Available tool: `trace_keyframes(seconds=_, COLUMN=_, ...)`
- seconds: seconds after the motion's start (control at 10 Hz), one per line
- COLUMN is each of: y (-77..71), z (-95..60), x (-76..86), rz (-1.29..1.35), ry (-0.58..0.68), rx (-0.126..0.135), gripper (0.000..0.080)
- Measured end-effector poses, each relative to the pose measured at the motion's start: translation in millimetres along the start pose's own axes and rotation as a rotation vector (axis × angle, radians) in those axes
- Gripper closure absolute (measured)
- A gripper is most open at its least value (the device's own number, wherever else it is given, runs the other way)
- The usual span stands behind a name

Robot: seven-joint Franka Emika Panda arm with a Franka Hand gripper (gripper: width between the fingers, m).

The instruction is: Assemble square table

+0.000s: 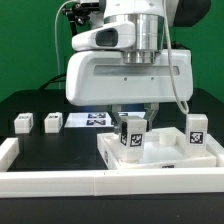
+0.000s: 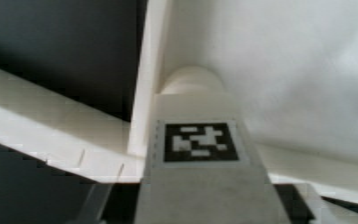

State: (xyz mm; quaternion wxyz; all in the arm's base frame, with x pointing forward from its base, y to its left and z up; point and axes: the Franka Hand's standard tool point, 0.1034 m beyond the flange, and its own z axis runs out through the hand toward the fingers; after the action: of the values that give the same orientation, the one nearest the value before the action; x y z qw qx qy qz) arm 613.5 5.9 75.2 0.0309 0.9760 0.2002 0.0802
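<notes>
The white square slab (image 1: 165, 160) lies rim-up at the exterior view's right. One white tagged leg (image 1: 196, 132) stands on its near right corner. My gripper (image 1: 132, 120) is shut on another tagged leg (image 1: 132, 138) and holds it upright over the slab's left edge. I cannot tell whether it touches. In the wrist view this leg (image 2: 197, 140) runs out between the dark fingers (image 2: 119, 200), with the slab (image 2: 291, 90) beyond its rounded end. Two loose legs (image 1: 22, 123) (image 1: 51, 122) lie on the black table at the left.
The marker board (image 1: 92, 120) lies flat behind the gripper. A long white rail (image 1: 90, 181) runs along the table's front and turns up the left side (image 1: 8, 150). It also shows in the wrist view (image 2: 43, 120). The arm's large white body hangs over the middle.
</notes>
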Motion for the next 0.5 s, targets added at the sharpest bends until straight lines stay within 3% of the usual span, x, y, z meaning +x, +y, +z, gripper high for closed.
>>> trace_keyframes(seconds=0.5, y=-0.4, z=0.0, x=0.2, rz=0.235, ry=0.001, rx=0.003, gripper=0.0509)
